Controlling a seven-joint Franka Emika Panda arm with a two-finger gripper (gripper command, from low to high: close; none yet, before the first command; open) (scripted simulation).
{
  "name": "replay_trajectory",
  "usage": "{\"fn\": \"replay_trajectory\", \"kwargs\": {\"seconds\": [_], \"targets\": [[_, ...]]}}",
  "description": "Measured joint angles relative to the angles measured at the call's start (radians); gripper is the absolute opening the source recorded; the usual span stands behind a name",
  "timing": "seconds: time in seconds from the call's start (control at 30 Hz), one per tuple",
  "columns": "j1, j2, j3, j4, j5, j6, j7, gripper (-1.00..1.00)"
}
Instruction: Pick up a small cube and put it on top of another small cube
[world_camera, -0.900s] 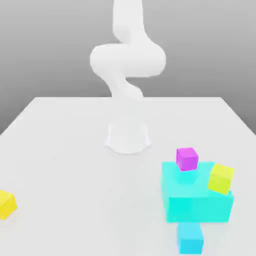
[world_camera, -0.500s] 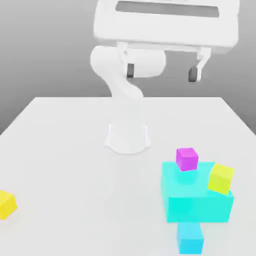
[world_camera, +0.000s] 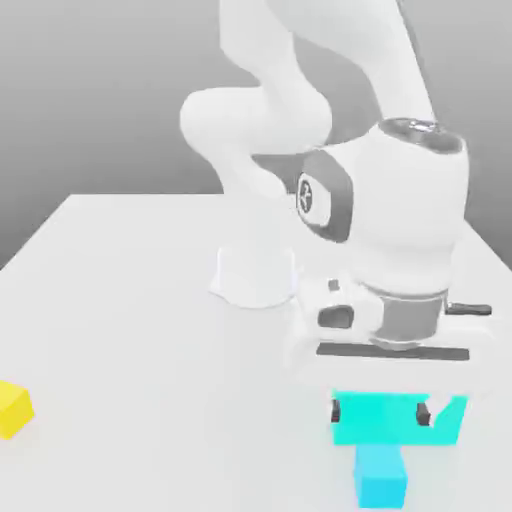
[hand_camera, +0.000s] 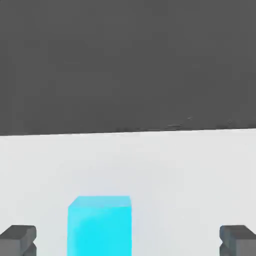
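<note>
Arm base: on the desk (world_camera: 150, 330), midway between its side edges, nearer the far edge than the cubes.
Block (world_camera: 375, 425): toward the desk's edge on the exterior view's right, before the base (world_camera: 256, 275).
Small cube (world_camera: 381, 478): directly before the block; contact unclear.
Lone cube (world_camera: 13, 410): toward the edge on the exterior view's left, well apart.

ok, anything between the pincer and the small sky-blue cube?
Nothing visible between the open pincer and the small sky-blue cube. The big turquoise block sits just behind the cube, toward the arm's base, so it might crowd the descent; can't tell if block and cube touch.
</note>
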Motion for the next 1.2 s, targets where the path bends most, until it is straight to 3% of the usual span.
{"fn": "replay_trajectory", "kwargs": {"seconds": [0.13, 0.17, 0.43, 0.7, 1.03, 1.17, 1.2], "targets": [[0.055, 0.145, -0.062, 0.024, -0.058, 0.106, 0.051, 0.00], [0.064, 0.175, -0.074, 0.030, -0.077, 0.128, 0.064, -1.00], [0.054, 0.154, -0.062, 0.026, -0.067, 0.114, 0.058, -1.00], [0.028, -0.116, 0.056, -0.037, 0.057, -0.094, -0.074, -1.00], [0.195, -0.462, 0.110, -0.125, 0.285, -0.329, -0.341, -1.00], [0.197, -0.385, 0.126, -0.165, 0.259, -0.214, -0.329, -1.00], [0.196, -0.357, 0.129, -0.175, 0.245, -0.177, -0.319, 1.00]]}}
